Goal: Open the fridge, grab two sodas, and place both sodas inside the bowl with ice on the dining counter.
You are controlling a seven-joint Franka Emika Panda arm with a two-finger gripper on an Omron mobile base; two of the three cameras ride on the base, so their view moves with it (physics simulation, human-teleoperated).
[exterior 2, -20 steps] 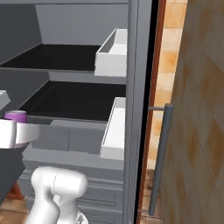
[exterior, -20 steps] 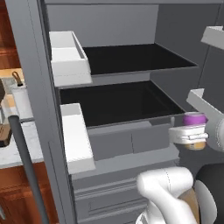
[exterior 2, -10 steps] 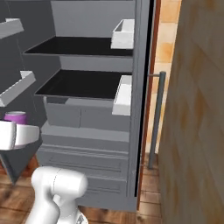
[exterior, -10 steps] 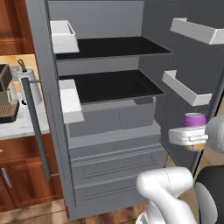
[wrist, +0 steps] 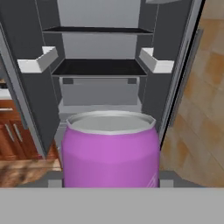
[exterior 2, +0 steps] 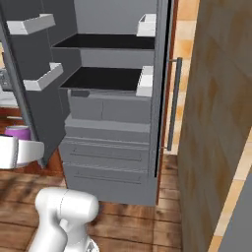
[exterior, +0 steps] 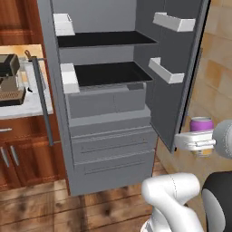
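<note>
Straight ahead of the base: matte-grey French-door fridge (exterior: 108,131), both doors swung wide. Two black inner shelves (exterior: 111,73) bare, nothing on either. White door bins (exterior: 166,70) on both doors, no contents visible in any. Below the shelves, a closed grey crisper compartment, then two closed lower drawers (exterior: 113,156). Long grey bar handle (exterior 2: 174,103) upright on the right door's outer edge.

Left of the fridge: reddish wood cabinets (exterior: 16,152) under a pale worktop (exterior: 20,108) carrying a dark appliance, type unclear. Wood-plank floor (exterior 2: 128,221) beneath; tan wall panel (exterior 2: 216,123) to the right.

Out in front of the fridge, well clear of shelves and right door, level with the drawers: hand (exterior: 203,144) clamped on the pink-purple soda can (wrist: 110,151). Can upright, silver rim on top, orange-yellow band just visible under the white fingers in the left base view. Second soda and bowl: cannot tell where.
</note>
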